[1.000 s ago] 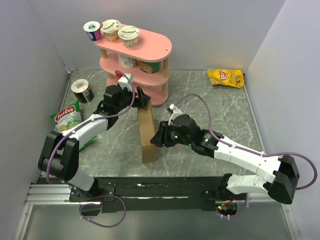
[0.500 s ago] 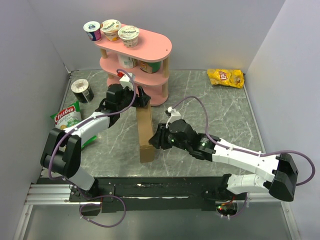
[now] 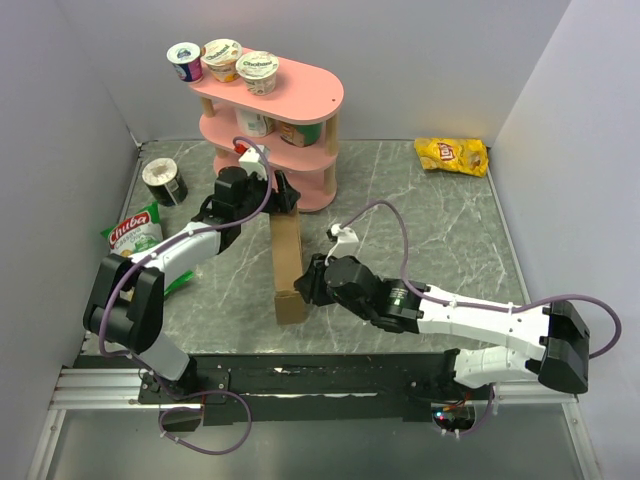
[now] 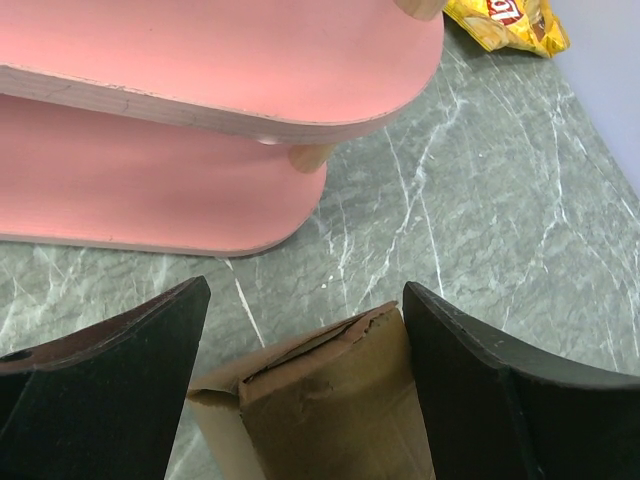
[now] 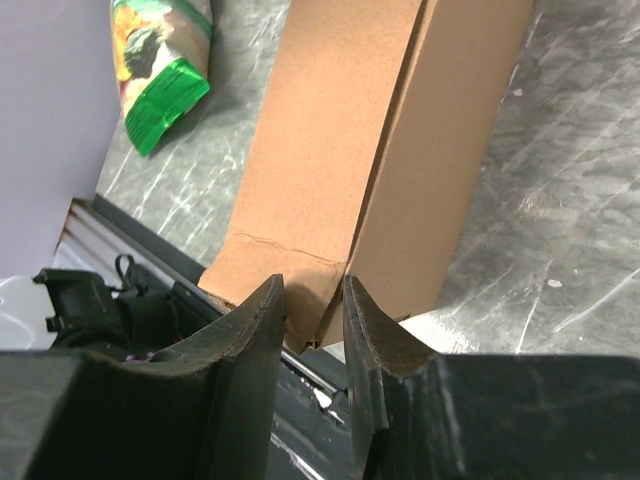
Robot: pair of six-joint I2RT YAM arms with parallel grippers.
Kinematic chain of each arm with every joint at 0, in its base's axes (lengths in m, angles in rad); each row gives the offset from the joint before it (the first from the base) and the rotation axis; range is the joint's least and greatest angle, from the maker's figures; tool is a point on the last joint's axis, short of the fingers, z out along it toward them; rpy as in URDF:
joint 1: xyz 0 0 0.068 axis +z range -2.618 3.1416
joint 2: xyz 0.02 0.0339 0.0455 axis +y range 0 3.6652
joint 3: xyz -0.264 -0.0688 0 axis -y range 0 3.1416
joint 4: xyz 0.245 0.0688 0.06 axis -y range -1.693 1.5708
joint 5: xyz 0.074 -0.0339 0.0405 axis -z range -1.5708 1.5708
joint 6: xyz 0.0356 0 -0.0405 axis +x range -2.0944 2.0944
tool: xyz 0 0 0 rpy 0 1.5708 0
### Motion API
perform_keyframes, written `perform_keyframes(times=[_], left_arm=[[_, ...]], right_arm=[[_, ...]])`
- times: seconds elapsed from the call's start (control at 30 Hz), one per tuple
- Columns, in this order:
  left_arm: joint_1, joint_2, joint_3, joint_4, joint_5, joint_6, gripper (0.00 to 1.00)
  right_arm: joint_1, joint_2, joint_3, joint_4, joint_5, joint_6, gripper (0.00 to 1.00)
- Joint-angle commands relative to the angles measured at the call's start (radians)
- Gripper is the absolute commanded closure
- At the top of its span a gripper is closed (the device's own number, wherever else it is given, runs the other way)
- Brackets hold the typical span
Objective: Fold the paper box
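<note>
Two grippers meet the paper box (image 3: pixel 290 260) at its two ends, mid-table.
We see the left gripper (image 4: pixel 305 295) with fingers spread wide, straddling the box's far end. The right gripper (image 5: pixel 315 290) has its fingers drawn to a narrow gap around the corner of the near end (whether they actually pinch the cardboard we cannot tell). The box is plain brown cardboard, folded into a long, narrow sleeve with a crease running down its length. Its far end is rumpled, with layers gaping slightly, and its near end shows a creased flap. It is raised above the grey marbled table (image 3: pixel 470 230), running from the foot of the pink shelf (image 3: pixel 310 95) toward the near edge.
</note>
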Motion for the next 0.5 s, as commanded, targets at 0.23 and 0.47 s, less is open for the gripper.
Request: perform_keyframes(times=[0.23,0.47], left_arm=[[0.009,0.044,-0.024,-0.152,-0.105,0.041,0.16],[0.007,0.007,0.123,-0.233,-0.072,0.042,0.03]], right_arm=[[0.065,0.135,-0.074,-0.457,0.028,0.009,1.00],[0.033,0.102,0.096,-0.616,0.125,0.019,0.57]])
